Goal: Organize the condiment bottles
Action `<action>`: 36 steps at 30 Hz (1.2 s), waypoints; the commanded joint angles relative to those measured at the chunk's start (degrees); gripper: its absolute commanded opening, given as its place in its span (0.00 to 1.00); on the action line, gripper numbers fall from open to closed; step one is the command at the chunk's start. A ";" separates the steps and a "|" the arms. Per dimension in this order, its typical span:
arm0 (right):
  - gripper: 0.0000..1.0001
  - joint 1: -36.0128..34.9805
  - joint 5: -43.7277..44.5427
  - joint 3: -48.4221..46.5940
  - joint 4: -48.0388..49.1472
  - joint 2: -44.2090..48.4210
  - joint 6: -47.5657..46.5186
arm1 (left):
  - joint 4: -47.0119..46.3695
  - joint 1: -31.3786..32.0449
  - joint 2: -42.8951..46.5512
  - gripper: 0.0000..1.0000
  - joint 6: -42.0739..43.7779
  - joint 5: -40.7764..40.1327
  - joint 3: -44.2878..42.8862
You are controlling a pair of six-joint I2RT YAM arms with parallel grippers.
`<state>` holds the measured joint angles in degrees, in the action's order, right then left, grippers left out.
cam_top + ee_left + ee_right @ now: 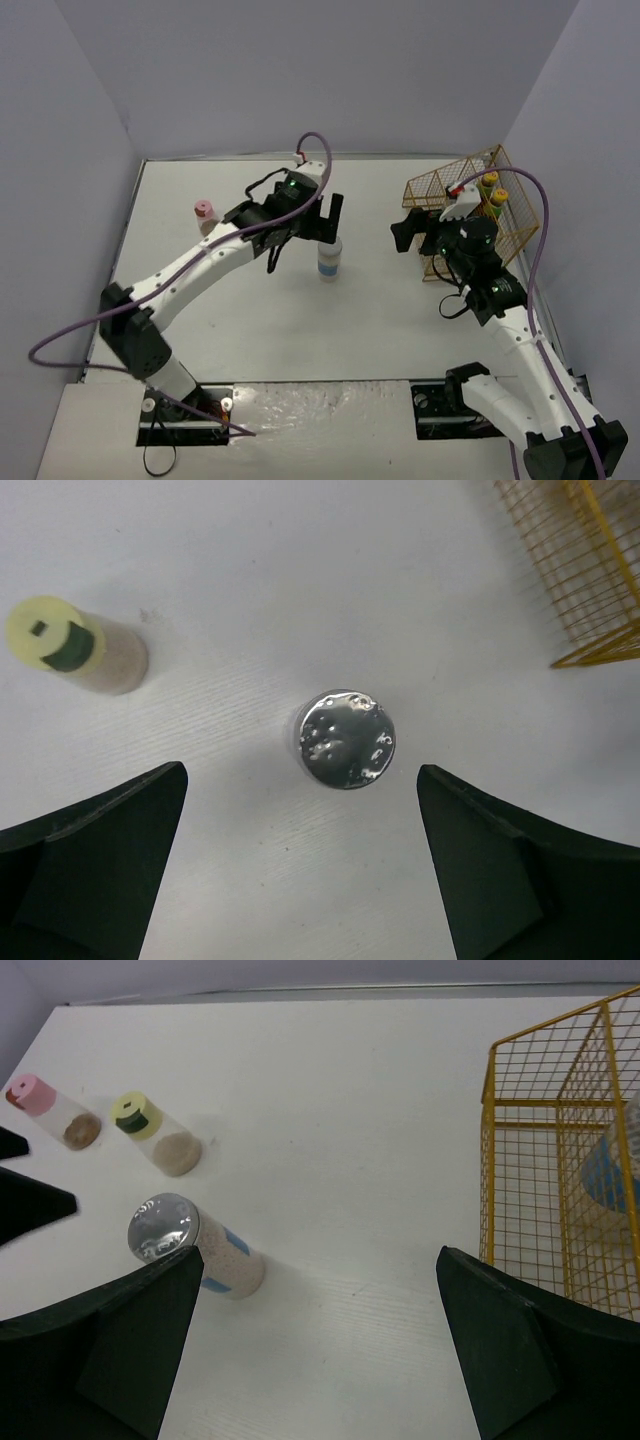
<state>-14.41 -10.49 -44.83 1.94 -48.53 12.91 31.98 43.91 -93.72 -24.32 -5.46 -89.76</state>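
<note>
A clear silver-lidded jar (330, 262) with a blue label stands upright mid-table. My left gripper (327, 214) hovers just above and behind it, open and empty; in the left wrist view the jar's lid (347, 738) lies ahead of the open gripper (300, 777). The yellow-green-capped shaker (75, 645) stands to the jar's left. The pink-capped shaker (205, 212) stands further left. Two yellow-capped dark bottles (494, 190) are in the yellow wire basket (520, 235). My right gripper (407, 232) is open and empty beside the basket, facing the jar (200, 1248). A second blue-labelled jar (612, 1165) shows inside the basket (490, 1150).
The basket's corner (590, 590) shows at the top right of the left wrist view. White walls close in the table at the back and sides. The left arm hides the yellow-green shaker from the top view. The pink shaker (48, 1108) and the yellow-green shaker (155, 1132) stand side by side.
</note>
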 commanded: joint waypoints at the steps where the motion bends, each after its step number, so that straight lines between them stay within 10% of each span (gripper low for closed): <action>1: 1.00 -4.69 -1.29 -4.80 3.68 -4.72 -2.92 | -3.50 -6.54 14.60 0.97 -1.52 0.89 4.24; 13: 1.00 -23.66 4.21 -12.08 7.00 -24.39 -10.50 | 0.71 -30.36 38.59 0.97 3.46 -1.80 26.54; 26: 0.97 -27.76 7.46 -15.80 10.88 -40.71 -12.38 | -1.07 -34.27 46.34 0.97 6.20 -7.71 37.11; 36: 0.41 -27.95 10.05 -13.28 12.72 -40.70 -12.38 | -0.43 -34.42 48.46 0.97 6.39 -9.39 37.73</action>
<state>-42.06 -2.88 -57.45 9.61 -91.20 1.00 34.04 9.93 -45.98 -18.86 -13.21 -50.96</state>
